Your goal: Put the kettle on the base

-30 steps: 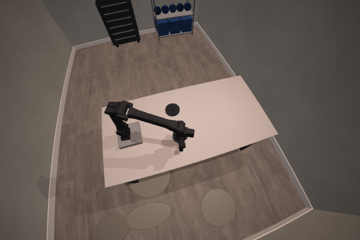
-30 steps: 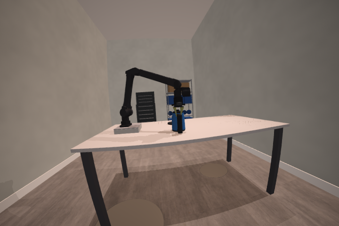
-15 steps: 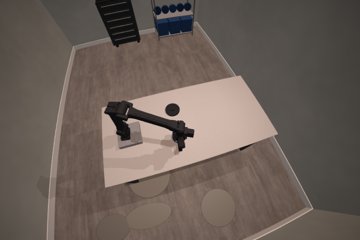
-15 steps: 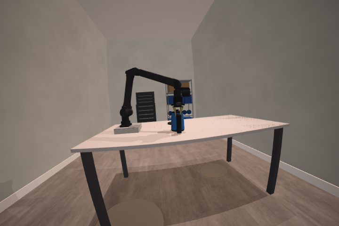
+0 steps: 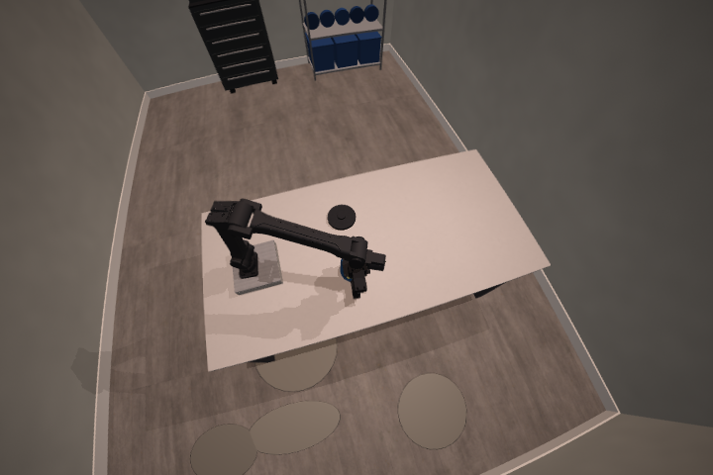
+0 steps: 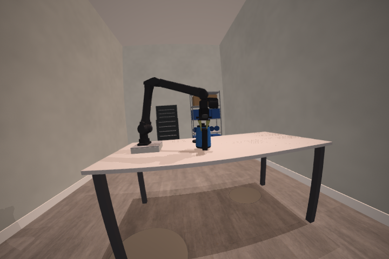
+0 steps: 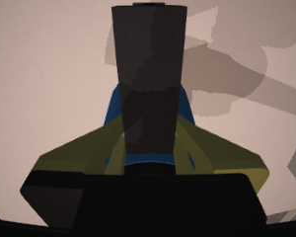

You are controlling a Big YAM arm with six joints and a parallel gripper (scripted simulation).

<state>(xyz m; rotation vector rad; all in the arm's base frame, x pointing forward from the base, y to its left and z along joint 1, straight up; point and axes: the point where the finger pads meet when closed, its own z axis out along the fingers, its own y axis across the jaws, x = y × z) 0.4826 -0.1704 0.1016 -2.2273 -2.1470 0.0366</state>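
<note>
One arm, one kettle, and the gripper is clamped on the dark upright handle bar from above, olive fingers squeezing either side. The blue kettle sits at or just above the desk; from the exterior view I can't tell if its bottom is touching. The round base lies flat, stud up, well apart from the kettle, farther back on the desk in the top view.

So the job in hand looks like the lift and carry. The smart play: rise straight up until the ring under the kettle will pass above the stud, keeping the body upright, since a grip on one side invites a tilt. Then travel slowly across, centre over the stud, and lower gently. The base is loose, so any sideways nudge could shove it. Release only once the kettle sits flat.
</note>
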